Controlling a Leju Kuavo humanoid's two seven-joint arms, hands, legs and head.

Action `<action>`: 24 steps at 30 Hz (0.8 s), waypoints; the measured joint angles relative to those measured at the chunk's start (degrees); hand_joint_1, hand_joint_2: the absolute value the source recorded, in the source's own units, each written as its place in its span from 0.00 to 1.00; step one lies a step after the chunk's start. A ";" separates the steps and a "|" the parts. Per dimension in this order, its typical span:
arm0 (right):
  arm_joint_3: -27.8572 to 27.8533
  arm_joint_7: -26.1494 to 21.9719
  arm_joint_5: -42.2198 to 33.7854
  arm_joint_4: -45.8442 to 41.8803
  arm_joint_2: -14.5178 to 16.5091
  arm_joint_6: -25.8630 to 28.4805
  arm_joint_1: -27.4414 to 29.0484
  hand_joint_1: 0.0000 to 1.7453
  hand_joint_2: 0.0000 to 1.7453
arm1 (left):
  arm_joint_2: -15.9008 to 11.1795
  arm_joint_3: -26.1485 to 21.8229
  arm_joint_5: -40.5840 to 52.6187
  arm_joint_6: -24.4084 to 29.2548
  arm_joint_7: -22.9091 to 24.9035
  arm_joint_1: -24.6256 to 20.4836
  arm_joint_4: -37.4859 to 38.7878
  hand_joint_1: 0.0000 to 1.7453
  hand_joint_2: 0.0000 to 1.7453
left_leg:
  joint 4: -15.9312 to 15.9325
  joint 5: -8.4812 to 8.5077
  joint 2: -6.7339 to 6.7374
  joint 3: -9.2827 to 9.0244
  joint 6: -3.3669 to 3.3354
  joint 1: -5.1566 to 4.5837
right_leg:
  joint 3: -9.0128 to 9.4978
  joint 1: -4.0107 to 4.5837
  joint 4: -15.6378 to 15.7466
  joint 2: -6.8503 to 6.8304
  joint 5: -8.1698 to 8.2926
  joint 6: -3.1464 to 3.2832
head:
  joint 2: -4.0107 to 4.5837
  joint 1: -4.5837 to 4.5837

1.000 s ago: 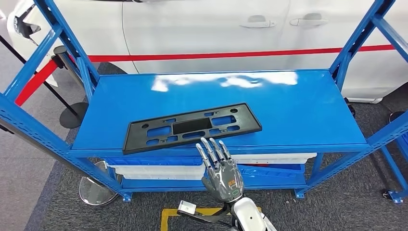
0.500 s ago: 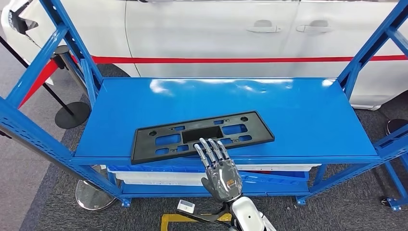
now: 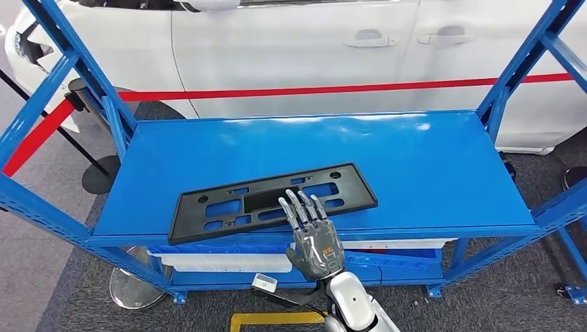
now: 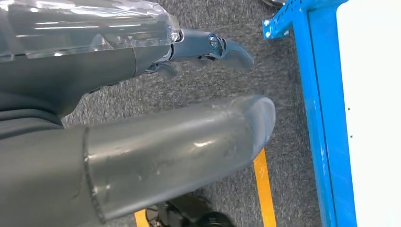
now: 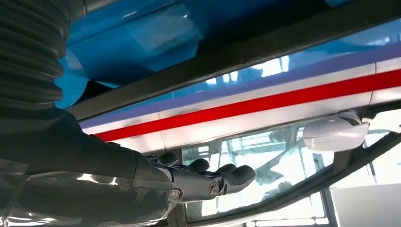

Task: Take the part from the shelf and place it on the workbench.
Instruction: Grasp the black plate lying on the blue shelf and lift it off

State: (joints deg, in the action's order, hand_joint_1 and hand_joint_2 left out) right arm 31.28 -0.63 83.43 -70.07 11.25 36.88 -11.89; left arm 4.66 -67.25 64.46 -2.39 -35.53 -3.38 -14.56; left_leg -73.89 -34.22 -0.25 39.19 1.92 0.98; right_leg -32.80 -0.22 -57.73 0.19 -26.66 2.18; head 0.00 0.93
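Head view: the flat black rectangular plastic part [image 3: 271, 201] with cut-outs lies on the blue metal shelf [image 3: 429, 166], near its front edge, not yet lifted. The right robot hand [image 3: 313, 235] reaches over its near edge, fingers spread, holding nothing. Below, white trays [image 3: 228, 261] sit, contents hidden.

Left wrist view: the left robot hand [image 4: 156, 127] hangs over grey floor, holding nothing; whether its fingers are spread or curled I cannot tell.

Right wrist view: dark fingers [image 5: 222, 177] extend, empty.

One blue shelf rack [image 3: 443, 180]. One black part [image 3: 270, 200] on its top deck, near front edge. Two white bins [image 3: 221, 261] on level below deck. One white car [image 3: 297, 41] behind rack, with two door handles [image 3: 368, 40]. One red stripe [image 3: 332, 89] along car side. Two round stanchion bases [image 3: 131, 287] at rack's left end. One yellow floor marking [image 3: 273, 319] before rack. Two robot hands: right hand [image 3: 315, 242] at deck's front edge, left hand [image 4: 142, 146] over floor beside rack.
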 joint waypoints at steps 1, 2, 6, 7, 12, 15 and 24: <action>0.00 0.00 -0.09 0.35 0.06 -0.03 -0.08 0.00 1.00 | 0.01 0.00 0.04 -0.03 0.01 0.05 0.00 0.00 0.00 | -0.73 0.57 0.00 0.67 0.02 0.01 | 0.17 0.04 -0.03 0.01 -0.15 0.01 | 0.00 -0.01; 0.00 0.00 -0.15 0.65 0.14 -0.05 -0.14 0.00 1.00 | 0.01 0.00 0.09 -0.06 0.01 0.08 0.00 0.00 0.00 | 0.99 2.32 0.00 0.14 -0.04 0.02 | 0.42 0.06 -0.07 0.05 -0.33 -0.03 | 0.00 0.01; 0.00 -0.01 -0.43 1.50 0.63 -0.05 -0.80 0.00 1.00 | 0.00 0.00 0.17 -0.06 0.03 -0.04 0.01 0.00 0.00 | 14.26 8.56 -0.05 -5.65 -1.06 -0.26 | 1.23 0.30 -0.39 0.21 -1.21 -0.73 | 0.00 -0.01; 0.00 -0.01 -0.57 1.69 0.72 -0.07 -0.99 0.00 1.00 | 0.01 0.00 0.20 -0.07 0.05 -0.05 0.01 0.00 0.00 | 15.10 8.37 -0.07 -6.00 -1.37 -0.40 | 1.18 0.38 -0.39 0.24 -1.29 -0.97 | 0.00 -0.01; 0.00 -0.02 -0.94 2.86 0.99 -0.10 -1.88 0.00 1.00 | 0.19 0.01 0.83 0.04 0.09 -0.03 0.01 0.00 0.00 | 16.15 8.64 0.08 -6.52 -3.03 0.13 | -0.93 0.33 -4.79 0.10 -4.07 -2.19 | 0.00 -0.12; 0.00 -0.01 -0.96 3.90 0.99 -0.15 -2.26 0.00 1.00 | 0.28 0.02 1.11 0.16 0.13 -0.08 0.02 0.00 0.00 | 16.15 8.40 0.12 -6.65 -3.44 0.08 | -6.96 0.04 -15.52 0.08 -8.08 -2.65 | 0.00 -0.22; -0.09 0.76 -1.68 7.47 1.73 -0.94 -5.28 0.00 1.00 | 0.58 0.12 2.32 0.13 0.60 -0.20 0.04 0.00 0.00 | 15.90 7.09 -0.06 -7.67 -1.46 -0.25 | -1.70 0.17 -1.00 0.15 0.61 -1.38 | 0.00 -0.21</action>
State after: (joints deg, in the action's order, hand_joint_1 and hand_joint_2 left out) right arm 31.18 0.13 81.74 -62.60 12.97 35.94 -17.17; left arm 5.25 -67.13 66.77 -2.26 -34.94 -3.58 -14.51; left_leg -57.99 -27.13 -0.31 31.52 0.46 0.74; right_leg -34.50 -0.05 -58.73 0.35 -26.05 0.80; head 0.00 0.72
